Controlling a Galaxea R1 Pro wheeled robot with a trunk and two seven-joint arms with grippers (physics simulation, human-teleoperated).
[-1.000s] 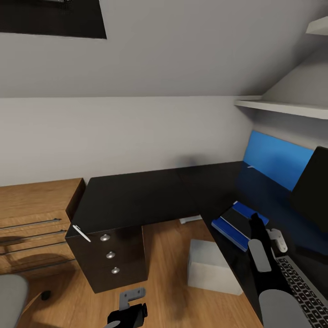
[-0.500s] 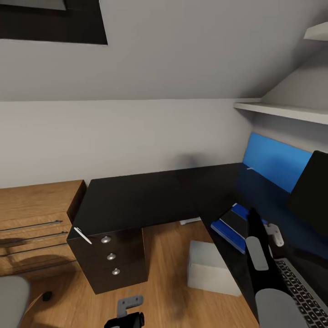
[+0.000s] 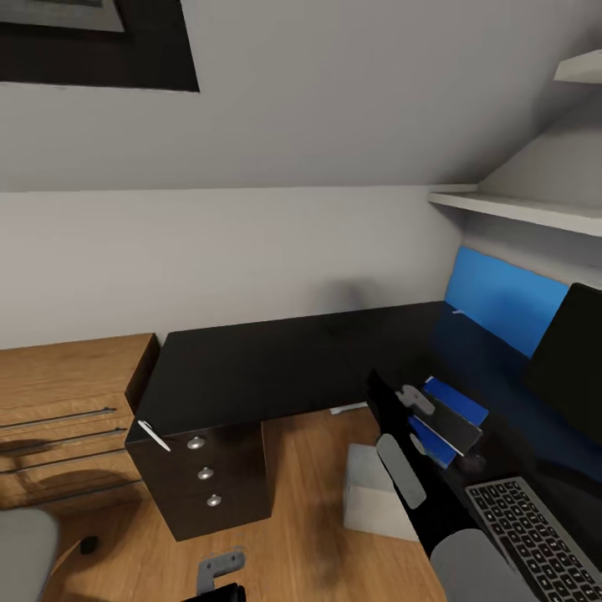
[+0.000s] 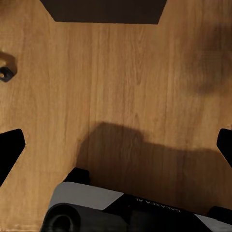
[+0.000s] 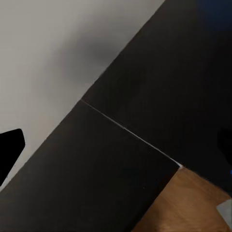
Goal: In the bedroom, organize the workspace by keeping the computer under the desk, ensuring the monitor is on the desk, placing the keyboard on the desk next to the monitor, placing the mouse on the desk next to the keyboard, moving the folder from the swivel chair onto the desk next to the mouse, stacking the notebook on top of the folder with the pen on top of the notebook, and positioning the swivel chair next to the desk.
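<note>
A bedroom corner under a sloped grey ceiling, with the glossy black L-shaped tabletop filling the angle. The right hand hovers above the tabletop's inner corner; its wrist view shows both fingertips spread wide with nothing between them. Just beside it, toward the blue back panel, lies the folder with a dark notebook on top, long axis running along the right wing toward the keyboard and monitor. The pen sits on the far left front corner above the drawers, well apart. The left hand, low over the floor with fingers parted and empty, looks nearer. The computer stands under the tabletop.
</note>
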